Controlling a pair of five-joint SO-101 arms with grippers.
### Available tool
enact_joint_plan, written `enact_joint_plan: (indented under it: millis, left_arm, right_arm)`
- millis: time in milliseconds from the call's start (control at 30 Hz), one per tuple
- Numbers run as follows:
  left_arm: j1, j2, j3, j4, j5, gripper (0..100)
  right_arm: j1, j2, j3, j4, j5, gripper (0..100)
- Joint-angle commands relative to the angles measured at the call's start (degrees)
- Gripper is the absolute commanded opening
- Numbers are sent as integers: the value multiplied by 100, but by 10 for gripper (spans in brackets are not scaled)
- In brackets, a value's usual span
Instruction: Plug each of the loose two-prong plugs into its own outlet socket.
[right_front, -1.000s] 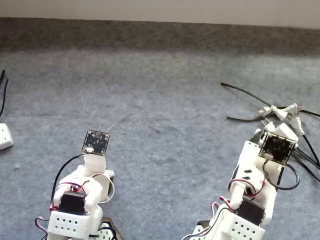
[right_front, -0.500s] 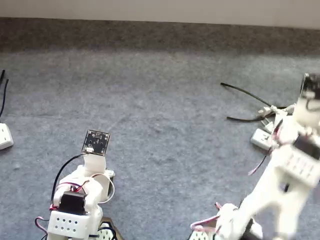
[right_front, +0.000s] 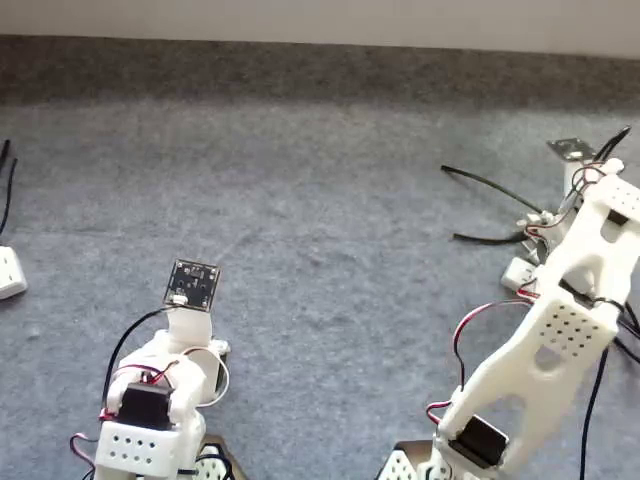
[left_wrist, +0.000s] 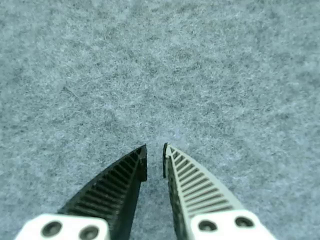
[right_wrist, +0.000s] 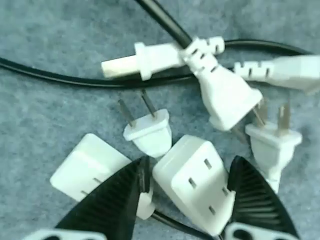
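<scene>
Right wrist view: we find the right gripper (right_wrist: 190, 167) part open astride the outlet socket (right_wrist: 192, 186), gripping nothing. A two-prong plug (right_wrist: 148, 134) lies just beside that socket, so closing here may snag or shove it. The left gripper (left_wrist: 154, 161) sits nearly closed and empty, well apart from that socket.

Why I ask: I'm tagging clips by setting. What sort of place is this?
Probably a robotics test bench rather than a home: a white left arm and right arm stand at a grey felt-like mat, with loose white plugs, an outlet block and black cords.
</scene>
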Motion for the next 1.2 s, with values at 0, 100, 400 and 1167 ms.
enact_joint_plan:
  millis: [0, 100, 400, 1167]
  left_arm:
    - [-57, 13, 84, 18, 35, 75]
    - [-57, 13, 84, 18, 35, 75]
    - [-57, 13, 84, 18, 35, 75]
    - [-57, 13, 84, 18, 35, 75]
  right_arm:
    - [-57, 919, -1455, 312, 70, 249]
    - [75, 1569, -2457, 330, 70, 229]
    - [259, 1613, -4910, 892, 70, 36]
    - [-4145, -2659, -602, 884, -3367, 36]
